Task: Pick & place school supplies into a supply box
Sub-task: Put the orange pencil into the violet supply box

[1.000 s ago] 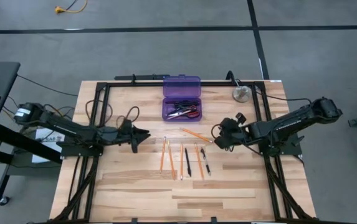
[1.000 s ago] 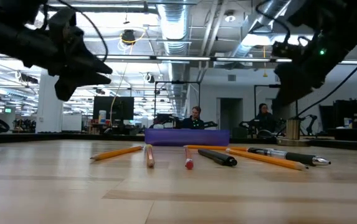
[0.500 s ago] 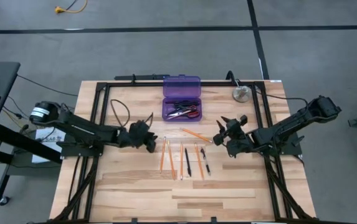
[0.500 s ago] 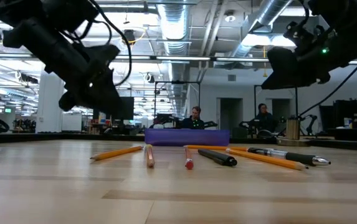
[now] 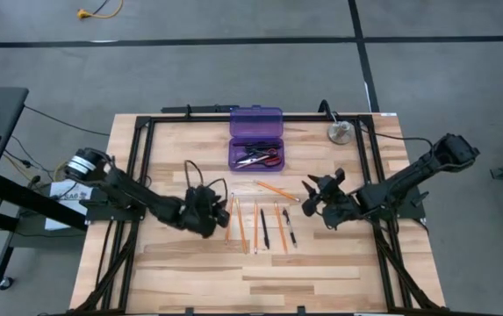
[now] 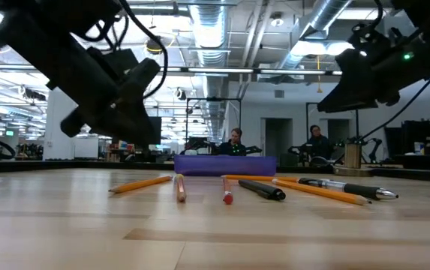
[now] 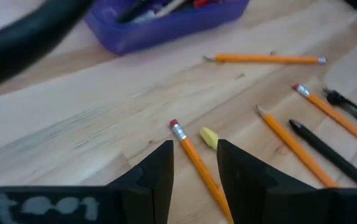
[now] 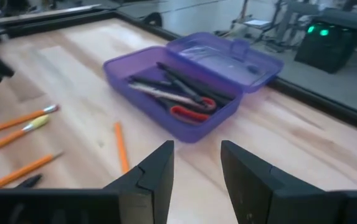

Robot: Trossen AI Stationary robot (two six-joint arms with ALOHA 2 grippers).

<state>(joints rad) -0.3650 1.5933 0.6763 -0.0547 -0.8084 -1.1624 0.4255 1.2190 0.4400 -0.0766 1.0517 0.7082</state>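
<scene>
Left end effector (image 5: 217, 211) now beside pencils (image 5: 230, 219), fingers parted, empty.

scissors (image 5: 267, 159) lie in the supply box (image 5: 255, 121) (lid back), pencils (image 5: 230, 219) nearer.

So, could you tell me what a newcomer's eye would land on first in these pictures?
Probably the open purple supply box at the table's far middle, with red-handled scissors and pens inside. Next, the row of orange pencils and dark pens on the wood, with the left gripper and right gripper open at either end.
</scene>
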